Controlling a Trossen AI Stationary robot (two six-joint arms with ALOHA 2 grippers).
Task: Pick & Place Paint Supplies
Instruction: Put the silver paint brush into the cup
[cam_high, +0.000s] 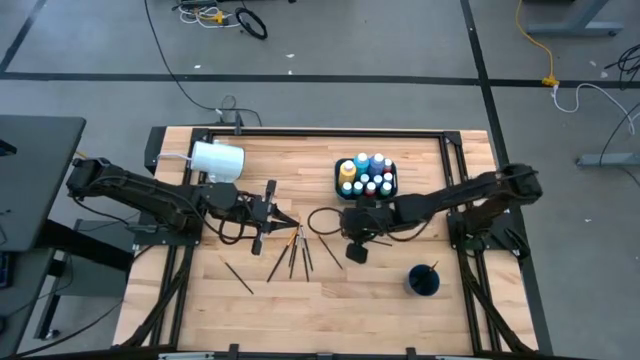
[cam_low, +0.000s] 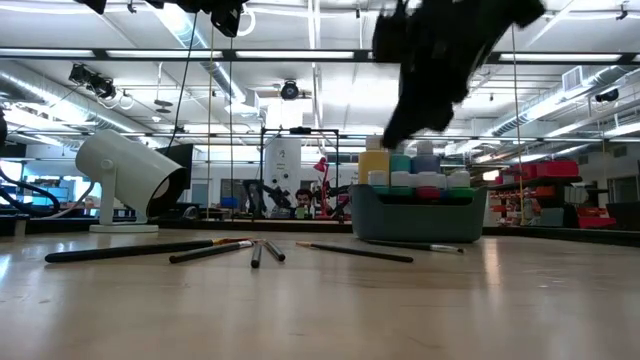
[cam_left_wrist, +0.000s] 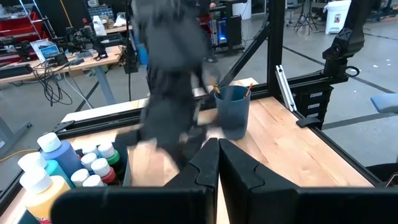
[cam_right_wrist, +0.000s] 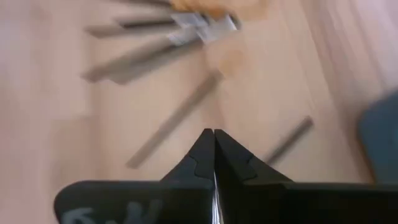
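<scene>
Dark-handled brushes lie fanned at lower centre of the counter while the right hand, pinched fully together on nothing, hangs above them, so descending like that risks scattering them instead of gripping one.

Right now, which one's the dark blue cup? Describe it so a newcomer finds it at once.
Start at the wooden table and go to its near edge on the right arm's side. The dark blue cup stands there alone, apart from the tray of paint bottles farther back. It is round and dark with a brush handle sticking out, unlike the white lamp on its stand.
</scene>
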